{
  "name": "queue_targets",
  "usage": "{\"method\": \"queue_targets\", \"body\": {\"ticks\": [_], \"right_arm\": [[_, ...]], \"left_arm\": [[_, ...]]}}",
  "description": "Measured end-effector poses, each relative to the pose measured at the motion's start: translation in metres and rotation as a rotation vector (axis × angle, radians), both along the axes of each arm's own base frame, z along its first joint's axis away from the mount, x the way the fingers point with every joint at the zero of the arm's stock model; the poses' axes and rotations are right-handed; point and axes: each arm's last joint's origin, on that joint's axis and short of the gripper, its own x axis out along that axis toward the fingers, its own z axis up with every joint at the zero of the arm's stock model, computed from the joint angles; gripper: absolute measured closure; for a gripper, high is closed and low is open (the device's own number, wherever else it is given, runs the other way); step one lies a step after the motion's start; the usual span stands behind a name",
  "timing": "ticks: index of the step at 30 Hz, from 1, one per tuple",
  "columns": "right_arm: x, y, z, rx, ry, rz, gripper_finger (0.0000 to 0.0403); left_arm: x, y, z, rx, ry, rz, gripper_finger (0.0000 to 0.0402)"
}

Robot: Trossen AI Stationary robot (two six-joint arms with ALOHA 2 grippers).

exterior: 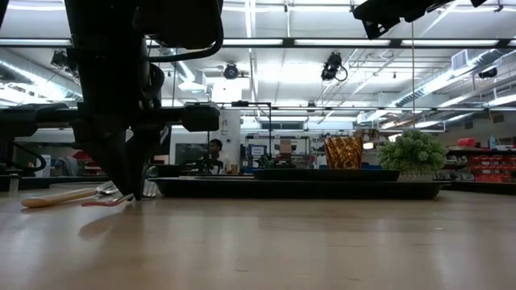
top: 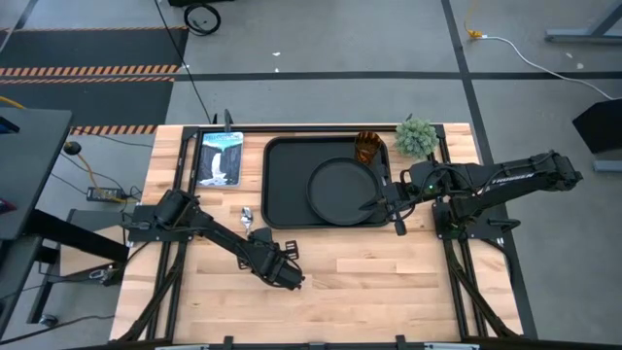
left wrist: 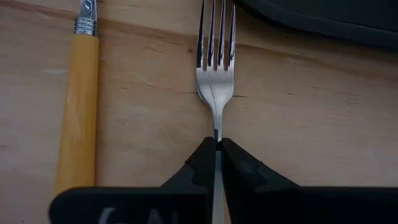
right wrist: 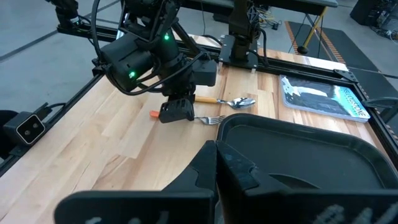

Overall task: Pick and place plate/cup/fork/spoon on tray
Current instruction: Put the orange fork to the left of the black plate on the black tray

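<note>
Steel neck of the fork [left wrist: 215, 93] is pinched between the left gripper [left wrist: 217, 144] fingers, jaws clamped on it low at the table, tines toward the tray [top: 284, 185], just beside the spoon [left wrist: 78, 112]; lift straight up before swinging, so the handle clears its neighbour. Right gripper [right wrist: 214, 158], jaws together, waits over the tray by the plate [top: 342, 185] and cup [top: 369, 148]

Industrial lab: hazard-striped floor [top: 87, 68], ceiling strip lights [exterior: 322, 42].
</note>
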Motion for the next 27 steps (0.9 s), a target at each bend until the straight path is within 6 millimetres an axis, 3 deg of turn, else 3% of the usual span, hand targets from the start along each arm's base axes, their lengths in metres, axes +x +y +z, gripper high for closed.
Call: {"method": "queue_targets", "body": {"ticks": [27], "right_arm": [[-0.0001, -0.0001, 0.0002, 0.0, 0.0, -0.001, 0.0394]], "left_arm": [[-0.0027, 0.0007, 0.0097, -0.014, -0.002, -0.005, 0.0381]]}}
